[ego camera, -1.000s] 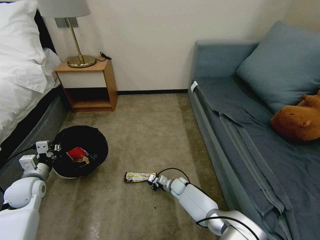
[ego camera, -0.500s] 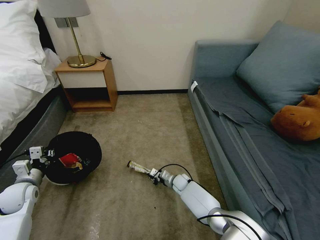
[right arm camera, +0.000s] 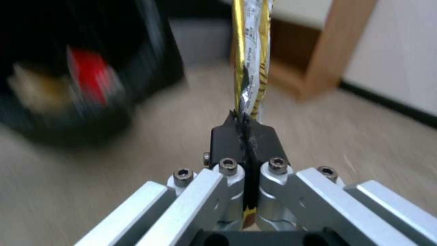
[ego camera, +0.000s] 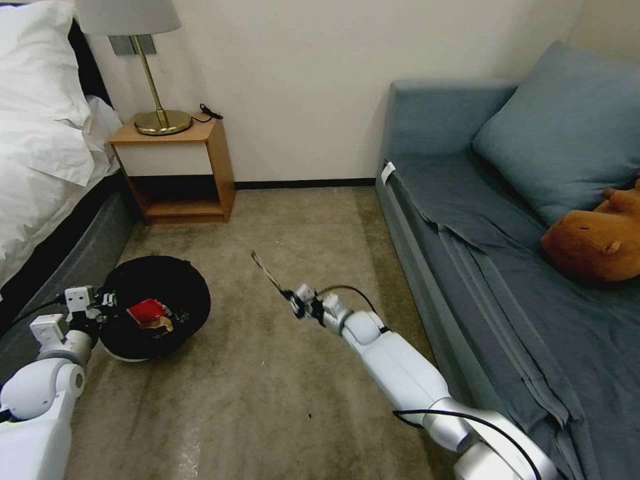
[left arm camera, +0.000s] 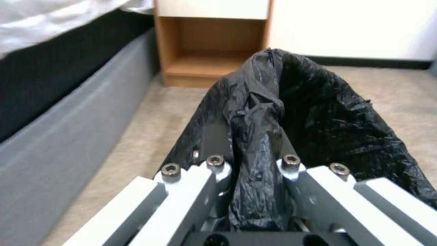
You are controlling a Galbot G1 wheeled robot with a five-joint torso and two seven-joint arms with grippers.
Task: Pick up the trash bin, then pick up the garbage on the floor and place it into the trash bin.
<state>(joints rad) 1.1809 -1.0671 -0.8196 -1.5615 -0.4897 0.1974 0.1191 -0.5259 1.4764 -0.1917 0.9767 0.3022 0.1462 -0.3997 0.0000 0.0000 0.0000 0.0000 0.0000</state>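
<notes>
At the lower left of the head view I see my left gripper (ego camera: pixel 100 301) pinching the left rim of the trash bin (ego camera: pixel 155 307), which sits tilted toward the camera above the carpet (ego camera: pixel 280 413) just beside the grey bed base (ego camera: pixel 60 267). In the left wrist view the left gripper (left arm camera: pixel 255 171) has its fingers closed together on a bunched fold of the black liner, with the trash bin (left arm camera: pixel 327 119) spreading away behind them. Inside the bin I can make out a red-and-white wrapper (ego camera: pixel 148 311) with a crumpled tan paper bag (ego camera: pixel 162 324) touching it.

Near the middle of the head view my right gripper (ego camera: pixel 292 300) is raised off the carpet and clamped on one end of the snack wrapper (ego camera: pixel 267 272), which sticks up and away toward the upper left as a thin strip. In the right wrist view the right gripper (right arm camera: pixel 245 136) has its dark pads pressed tight on the snack wrapper (right arm camera: pixel 251 51), the gold-edged strip rising to the top edge of the frame.

The wrapper hangs well apart from the bin, to the bin's right in the frame. A wooden nightstand (ego camera: pixel 180 170) stands at upper left and a blue sofa (ego camera: pixel 507 253) fills the right side.
</notes>
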